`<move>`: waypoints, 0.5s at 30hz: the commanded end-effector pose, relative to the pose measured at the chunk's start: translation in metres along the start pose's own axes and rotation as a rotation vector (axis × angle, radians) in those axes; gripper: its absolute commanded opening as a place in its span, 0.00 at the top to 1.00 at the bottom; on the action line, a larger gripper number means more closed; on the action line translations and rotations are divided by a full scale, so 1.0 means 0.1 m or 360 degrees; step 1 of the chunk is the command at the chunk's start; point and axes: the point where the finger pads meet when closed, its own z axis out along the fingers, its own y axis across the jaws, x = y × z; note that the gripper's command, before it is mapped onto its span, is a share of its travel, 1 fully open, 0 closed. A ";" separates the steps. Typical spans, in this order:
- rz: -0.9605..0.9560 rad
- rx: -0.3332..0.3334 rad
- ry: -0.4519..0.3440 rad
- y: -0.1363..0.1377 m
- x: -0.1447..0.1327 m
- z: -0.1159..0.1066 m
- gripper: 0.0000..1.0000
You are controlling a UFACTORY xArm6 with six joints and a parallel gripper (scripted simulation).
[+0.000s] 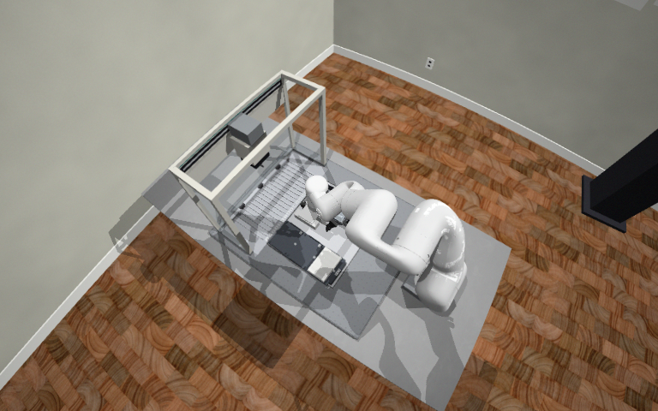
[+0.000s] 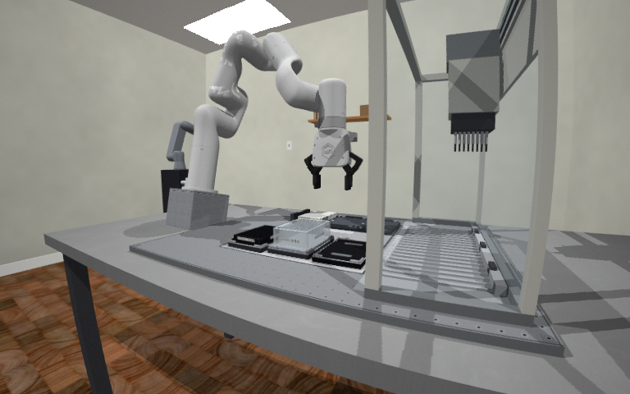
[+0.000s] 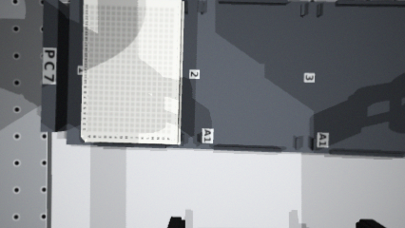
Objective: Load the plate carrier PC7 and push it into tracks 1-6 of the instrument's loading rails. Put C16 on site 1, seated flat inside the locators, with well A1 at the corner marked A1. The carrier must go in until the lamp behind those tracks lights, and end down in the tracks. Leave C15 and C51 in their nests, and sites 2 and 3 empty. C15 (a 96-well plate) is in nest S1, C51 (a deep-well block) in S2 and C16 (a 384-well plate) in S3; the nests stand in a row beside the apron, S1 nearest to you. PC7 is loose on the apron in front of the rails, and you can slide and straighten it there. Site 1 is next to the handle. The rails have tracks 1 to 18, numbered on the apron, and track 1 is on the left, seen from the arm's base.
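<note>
The dark carrier PC7 [image 1: 287,241] [image 2: 358,223] [image 3: 247,100] lies on the apron, short of the rails [image 1: 275,193] [image 2: 434,255]. White plate C16 [image 1: 325,265] [image 2: 317,216] [image 3: 130,95] rests on site 1 beside the handle. Its small lettering starts at the lower-left corner in the wrist view, the corner where sites 2 and 3 carry A1 labels. I cannot tell if it is fully flat. Sites 2 and 3 are empty. My gripper [image 2: 332,186] [image 3: 274,223] is open and empty, high above the apron. C15 [image 2: 253,235] and clear block C51 [image 2: 302,236] sit in nests; nest S3 [image 2: 341,252] is empty.
The instrument's frame posts [image 1: 230,223] [image 2: 376,185] stand around the rails. A pipetting head [image 1: 246,129] [image 2: 472,83] hangs over them. In the top view my arm hides much of the nest row.
</note>
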 end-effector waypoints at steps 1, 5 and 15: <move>-0.0003 -0.0005 0.0001 0.05 -0.03 -0.01 0.00; -0.0003 -0.0005 0.0001 0.05 -0.03 -0.01 0.00; -0.0003 -0.0005 0.0001 0.05 -0.03 0.00 0.00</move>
